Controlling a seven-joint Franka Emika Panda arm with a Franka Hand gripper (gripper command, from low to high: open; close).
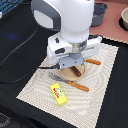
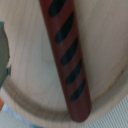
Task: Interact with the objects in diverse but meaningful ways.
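A brown sausage [image 1: 77, 71] with dark grill stripes lies on a round wooden plate [image 1: 66, 75] in the middle of the woven placemat [image 1: 100, 95]. In the wrist view the sausage [image 2: 67, 55] fills the frame and lies on the plate [image 2: 30, 75]. My gripper [image 1: 75, 63] is low, right over the sausage, and the hand hides its fingertips. A grey-green shape [image 2: 3, 50] at the edge of the wrist view may be one finger. A bright yellow rectangular box [image 1: 59, 94] lies flat on the mat nearer the camera. The ridged block and the white carton are out of view.
An orange-handled fork [image 1: 69, 82] lies just in front of the plate. An orange-handled knife [image 1: 94, 62] lies at the exterior view's right of the plate. A grey pot [image 1: 99, 14] and a bowl [image 1: 123, 19] stand at the back. A black cable [image 1: 15, 52] runs at the left.
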